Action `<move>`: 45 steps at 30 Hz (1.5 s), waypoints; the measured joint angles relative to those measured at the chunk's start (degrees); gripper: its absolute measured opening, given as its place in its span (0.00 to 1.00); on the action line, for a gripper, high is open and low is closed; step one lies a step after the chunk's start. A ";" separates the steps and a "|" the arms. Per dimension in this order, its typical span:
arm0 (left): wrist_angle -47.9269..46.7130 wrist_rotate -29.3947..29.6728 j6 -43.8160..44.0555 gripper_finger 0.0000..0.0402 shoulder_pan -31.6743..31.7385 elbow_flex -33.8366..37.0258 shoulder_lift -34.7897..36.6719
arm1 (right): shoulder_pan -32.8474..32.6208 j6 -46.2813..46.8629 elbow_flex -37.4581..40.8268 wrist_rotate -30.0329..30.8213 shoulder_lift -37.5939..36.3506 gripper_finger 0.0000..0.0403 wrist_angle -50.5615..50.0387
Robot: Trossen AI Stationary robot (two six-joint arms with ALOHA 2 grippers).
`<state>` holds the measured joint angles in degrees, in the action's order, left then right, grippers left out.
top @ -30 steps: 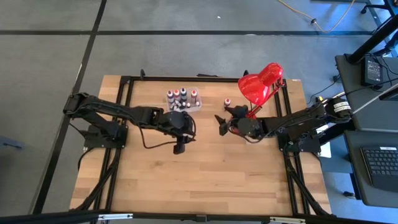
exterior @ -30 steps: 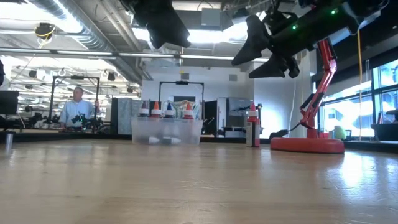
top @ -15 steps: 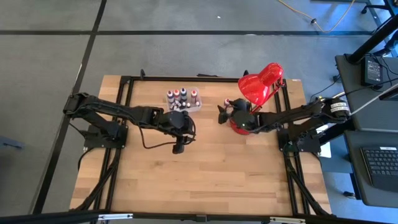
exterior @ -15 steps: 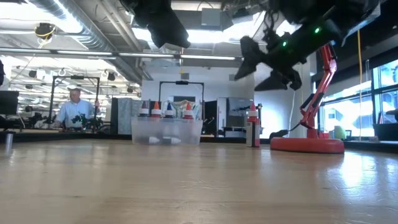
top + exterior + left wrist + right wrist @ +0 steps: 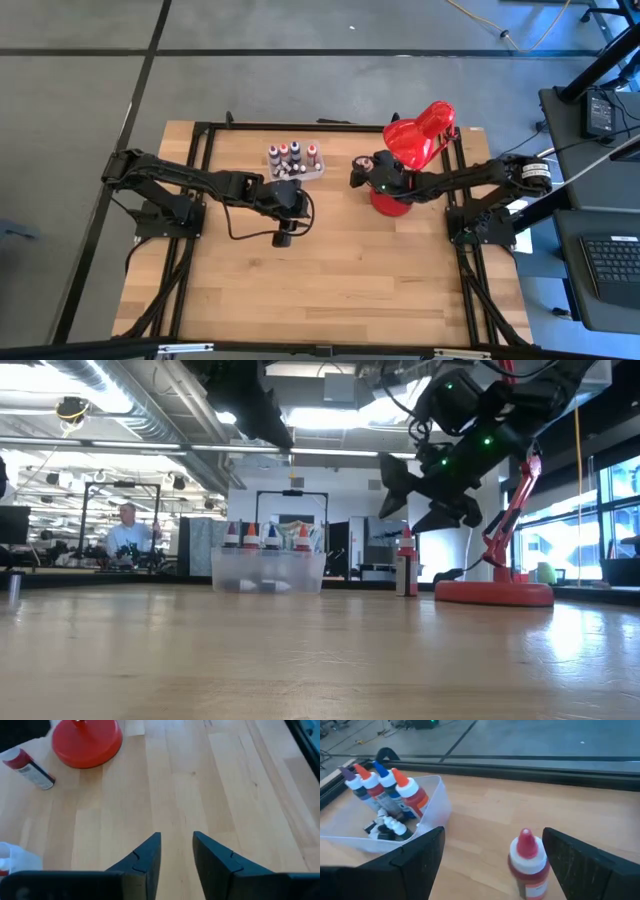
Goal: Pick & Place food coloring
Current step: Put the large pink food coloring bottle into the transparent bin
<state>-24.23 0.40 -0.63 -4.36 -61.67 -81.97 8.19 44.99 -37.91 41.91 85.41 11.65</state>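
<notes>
A wooden counter (image 5: 330,270), viewed from above. Toward twelve o'clock a clear plastic box (image 5: 296,168) is holding several upright food coloring bottles (image 5: 291,152). One more food coloring bottle (image 5: 528,864), red with a red tip, is standing alone on the bare wood at about one o'clock, between the box and the round base of a red desk lamp (image 5: 418,134).

The right tool (image 5: 490,851) is hovering just above this lone bottle, its two fingers spread wide and released, gripping nothing. In the right wrist view the bottle is sitting between the fingers but nearer one of them than the other.

The left tool (image 5: 176,851) is waiting above the middle of the counter, fingers partly parted and empty, with bare wood beneath them.

The step in hand appears to be reaching for the lone bottle. To do it well, the right tool should probably centre over the cap, then come straight down so the fingers are straddling the body below the cap before clenching. The bottle is narrow and upright, so a sideways brush could tip it. The lamp base is near.
</notes>
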 joint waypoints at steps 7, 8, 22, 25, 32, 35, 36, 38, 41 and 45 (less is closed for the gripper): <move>-0.02 0.00 -1.55 0.27 0.00 0.00 0.00 | 2.29 0.00 -1.79 -3.08 -0.01 0.79 -5.51; -0.02 0.00 -2.00 0.27 0.00 0.00 0.00 | 2.51 -0.15 -2.25 -3.41 -0.01 0.79 -7.07; -0.02 0.02 -2.23 0.27 0.00 0.00 0.00 | 4.57 1.42 -5.14 -7.71 -0.01 0.78 -15.62; -0.02 0.02 -2.20 0.27 0.00 0.00 0.00 | 4.52 1.42 -5.14 -7.75 0.54 0.78 -15.77; -0.02 0.02 -2.14 0.27 0.00 0.00 0.00 | 4.38 2.82 -5.14 -8.82 4.85 0.78 -14.66; -0.02 0.02 -2.12 0.27 0.00 0.00 0.00 | 4.35 3.90 -5.14 -8.68 6.12 0.78 -13.93; -0.02 0.02 -2.12 0.27 0.00 0.00 0.00 | 4.35 3.92 -5.14 -8.62 6.35 0.78 -13.87; -0.02 0.01 -2.12 0.27 0.00 0.00 0.00 | 4.35 3.96 -5.14 -8.39 6.53 0.78 -13.67; -0.02 0.02 -2.12 0.28 0.00 0.00 0.00 | 4.35 4.02 -5.14 -7.13 6.53 0.75 -13.57; -0.02 0.11 -2.14 0.27 0.00 0.00 0.00 | 4.35 4.07 -5.11 -7.12 6.53 0.67 -13.67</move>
<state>-24.25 0.51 -2.76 -4.36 -61.67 -81.97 12.53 49.06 -43.03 34.79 91.94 -2.02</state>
